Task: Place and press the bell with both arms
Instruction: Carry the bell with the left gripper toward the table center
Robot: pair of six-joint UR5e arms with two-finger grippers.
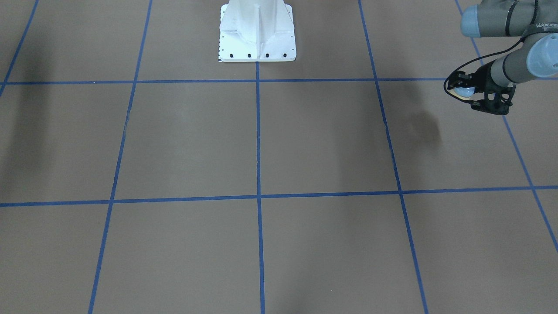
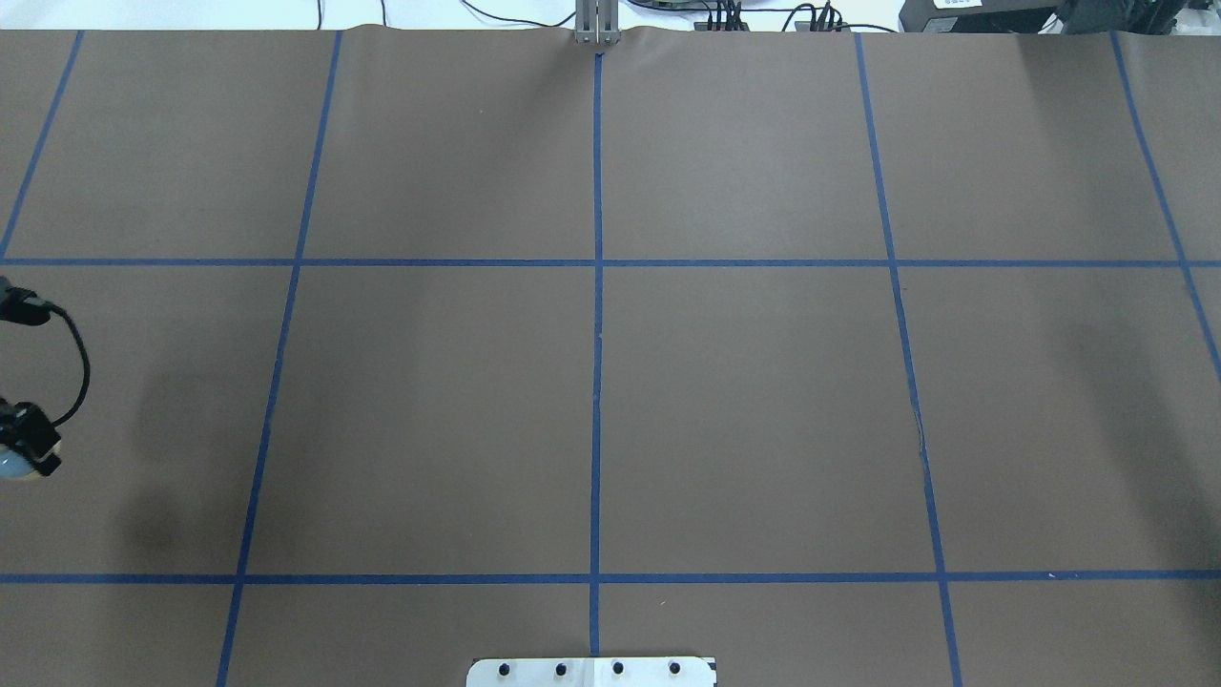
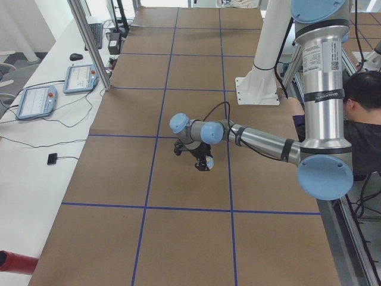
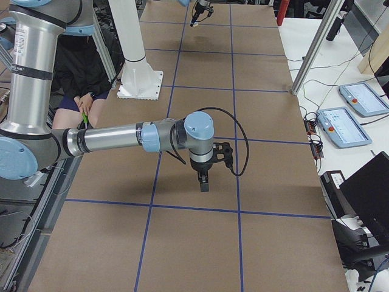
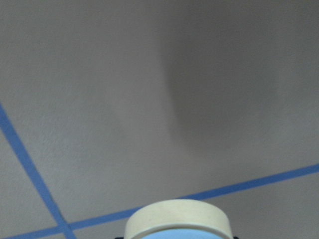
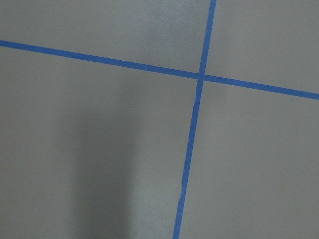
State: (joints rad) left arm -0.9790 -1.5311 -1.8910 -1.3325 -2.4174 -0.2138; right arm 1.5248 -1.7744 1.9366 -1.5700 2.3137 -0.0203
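Brown paper crossed with blue tape covers the table (image 2: 439, 401). Far out at its nine o'clock edge, seen from behind the robot, the black left gripper (image 1: 467, 92) is clamped on the small light-blue dome-shaped call bell (image 1: 463, 92), apparently clear of the surface. Set down tilted, I reckon it could roll or topple. Towards three o'clock the black right gripper (image 4: 205, 182) hangs above the paper. Whether it is parted or closed I cannot tell, and a press from so far off could miss. The bell's cream base ring (image 5: 177, 219) looks smooth and whole.
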